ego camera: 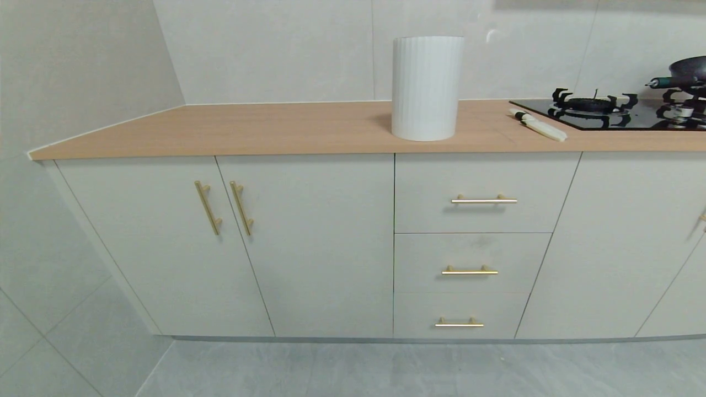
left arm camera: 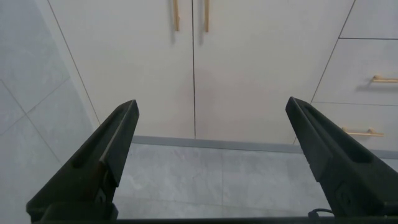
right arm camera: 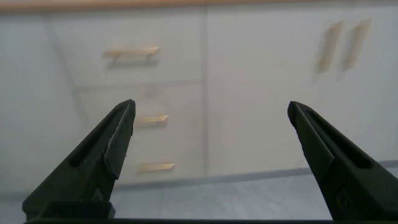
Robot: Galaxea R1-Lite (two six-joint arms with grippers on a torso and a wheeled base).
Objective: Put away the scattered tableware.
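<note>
The one loose piece of tableware, a slim pale utensil, lies flat on the tabletop, right of centre. Its long axis slants from a dark-banded end at the back to a pale end nearer the front edge. It sits between the white ribbed holder and the gas hob, just beside the hob's corner and a little apart from the holder. Both hands are low, facing the cabinet fronts, so the utensil lies up and forward of them. The left hand is spread wide and empty before the cabinet doors. The right hand is equally wide and empty before the drawers, and it seems the nearer. The hob's raised grate and the pan crowd the right side of any approach.
</note>
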